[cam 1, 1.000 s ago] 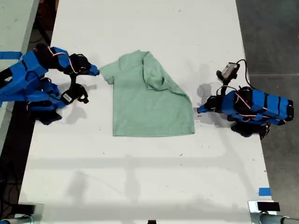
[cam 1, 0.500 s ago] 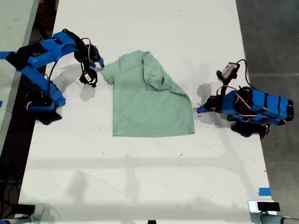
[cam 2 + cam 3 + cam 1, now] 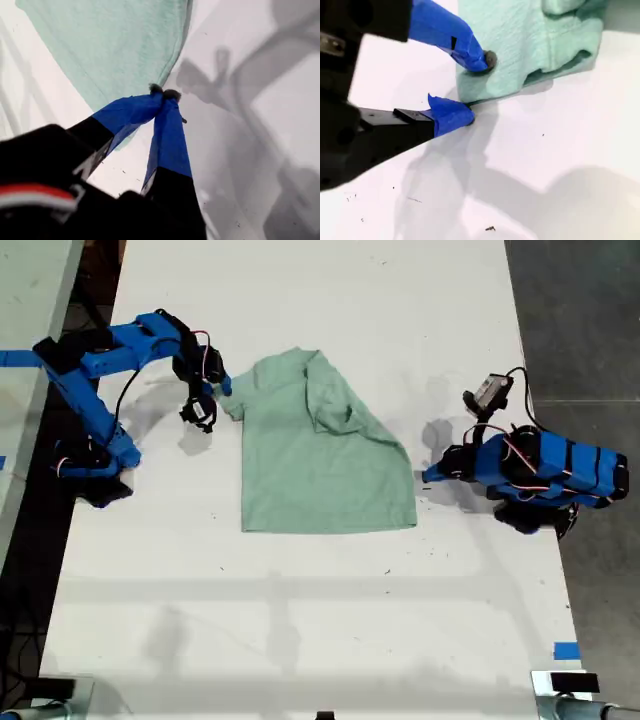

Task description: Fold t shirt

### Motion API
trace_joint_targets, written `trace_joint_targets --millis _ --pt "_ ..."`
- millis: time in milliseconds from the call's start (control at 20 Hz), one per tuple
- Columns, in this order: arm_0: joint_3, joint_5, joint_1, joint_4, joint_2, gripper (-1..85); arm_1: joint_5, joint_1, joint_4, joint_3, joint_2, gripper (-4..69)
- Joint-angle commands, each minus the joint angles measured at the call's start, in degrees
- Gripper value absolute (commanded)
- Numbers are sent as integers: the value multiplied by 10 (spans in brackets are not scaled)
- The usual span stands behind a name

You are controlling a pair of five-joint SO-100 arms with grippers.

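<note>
Two blue arms are flanking the t shirt, which is lying mostly flat in the middle of the white bench. One sleeve side is already lying folded inward across the chest.

My second pincer is reaching in from the exterior view's left and sitting at the sleeve that is still sticking out on that side. Its jaws are standing apart. One tip is pressing on top of the cloth and the other is resting on the bench at the sleeve's edge, so I am judging that it is lining up to slide under and pinch that edge.

My first pincer is waiting at the exterior view's right with its tips closed together and nothing between them. It is sitting just beside the shirt's hem corner, apart from the cloth, and its arm is lying low and tucked back. That is probably keeping it clear while the other sleeve is being folded over.
</note>
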State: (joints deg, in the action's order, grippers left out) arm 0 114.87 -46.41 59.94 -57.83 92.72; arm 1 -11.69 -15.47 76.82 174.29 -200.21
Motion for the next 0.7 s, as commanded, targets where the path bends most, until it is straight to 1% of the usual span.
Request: trace_joint_targets --millis 0,50,200,300,350,450,500,550,650 --pt "-18 -5 -2 -1 -27 52 -9 6 -4 23 -5 -5" --pt "-31 -2 10 -11 -55 1 -9 6 -4 23 -5 -5" --pt "-76 4 -6 -47 -82 1 -8 8 -4 23 -5 -5" --pt "-127 9 -25 -101 -53 1 -8 8 -4 23 -5 -5" --pt "-170 13 -38 -139 -40 1 -8 8 -4 23 -5 -5" --pt "-283 24 -78 -222 -28 1 -8 7 -4 23 -5 -5" --pt "-341 24 -108 -248 -21 1 -8 7 -4 23 -5 -5" --pt "-388 25 -140 -261 -16 1 -8 7 -4 23 -5 -5" --pt "-461 47 -204 -266 -24 1 -8 8 -4 23 -5 -5"
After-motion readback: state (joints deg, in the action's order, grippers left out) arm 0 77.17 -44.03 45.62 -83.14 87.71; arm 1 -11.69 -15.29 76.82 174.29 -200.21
